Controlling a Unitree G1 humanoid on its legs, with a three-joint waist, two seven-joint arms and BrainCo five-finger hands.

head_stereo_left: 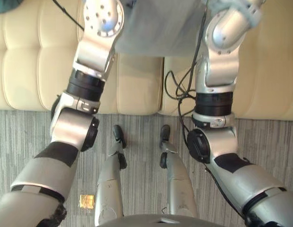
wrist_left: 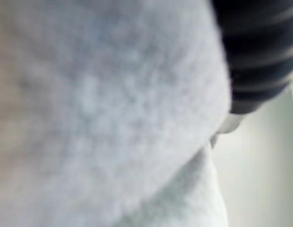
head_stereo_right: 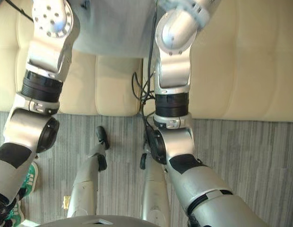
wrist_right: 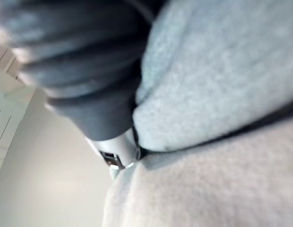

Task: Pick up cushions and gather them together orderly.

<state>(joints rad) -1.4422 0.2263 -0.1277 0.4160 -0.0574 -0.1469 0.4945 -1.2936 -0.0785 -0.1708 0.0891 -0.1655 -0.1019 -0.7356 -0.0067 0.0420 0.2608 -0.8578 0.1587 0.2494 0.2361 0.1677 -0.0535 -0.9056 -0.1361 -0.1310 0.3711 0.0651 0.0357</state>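
Where both arms reach to the top centre of the head views, one pale grey cushion [head_stereo_left: 153, 30] sits above the seat of a cream sofa [head_stereo_left: 23, 61]. Its lower edge runs across the frame from left to right, from the left arm [head_stereo_left: 94, 52] to the right arm [head_stereo_left: 217, 71]. The top of the frame cuts off the rest of the cushion, so its long axis cannot be judged with certainty.

From the left wrist, the left hand [wrist_left: 260, 52] shows as a dark ribbed cover in the upper right corner. It is pressed close against the cushion's fuzzy grey fabric, which bulges over a second fold. Whether this hand grips the cloth or lies flat on it is hidden.

From the right wrist, the right hand [wrist_right: 80, 71] shows its dark cover in the upper left, tight against the same grey fabric where two folds meet at a crease. The state of its grip is hidden as well.

The sofa has two tufted seat sections with a narrow gap between them, just right of centre. Below it lies a grey striped carpet [head_stereo_left: 23, 137]. One small yellowish square [head_stereo_left: 86, 201] lies on the carpet at lower left. Two green-and-white shoes show at the lower left edge.
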